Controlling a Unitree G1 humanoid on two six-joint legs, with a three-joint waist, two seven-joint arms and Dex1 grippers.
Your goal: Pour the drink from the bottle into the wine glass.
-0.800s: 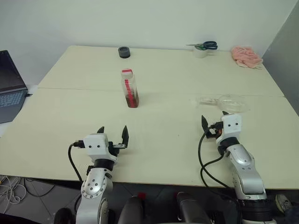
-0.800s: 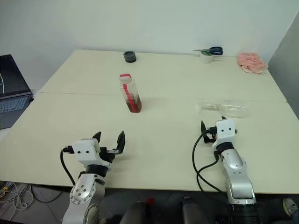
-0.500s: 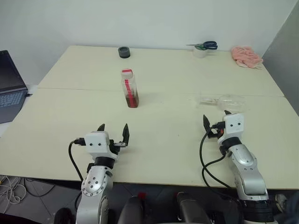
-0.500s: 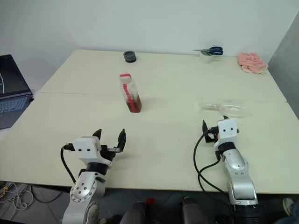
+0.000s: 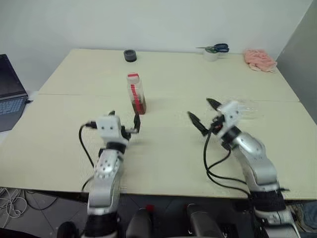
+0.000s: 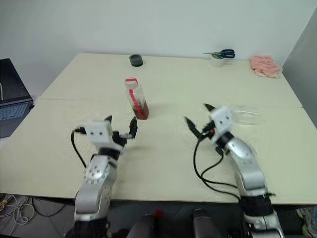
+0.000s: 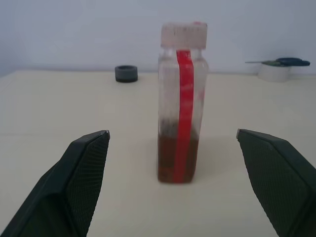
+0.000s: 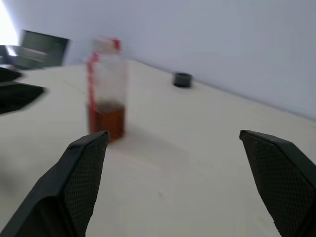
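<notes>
The bottle [image 5: 134, 94] stands upright mid-table, capped, with a red strip down its side. The drink [image 7: 177, 159] is a shallow reddish-brown layer at its base. My left gripper [image 5: 125, 120] is open just in front of the bottle, and the bottle stands beyond the gap between its fingers [image 7: 84, 173]. My right gripper [image 5: 203, 113] is open to the bottle's right and is angled toward it. The bottle [image 8: 106, 89] appears off to one side in the right wrist view. The wine glass [image 6: 246, 115] lies on its side behind the right hand, which partly hides it.
A laptop [image 5: 9, 94] sits off the table's left edge. Along the far edge are a black tape roll [image 5: 130, 55], a white roll with scissors [image 5: 214, 49] on it, and a pink cloth [image 5: 258, 58]. A seam [image 5: 74, 95] crosses the table behind the bottle.
Both arms have risen and reached forward from the near edge toward the bottle. The right gripper has swung left to face the bottle. Both stay open.
</notes>
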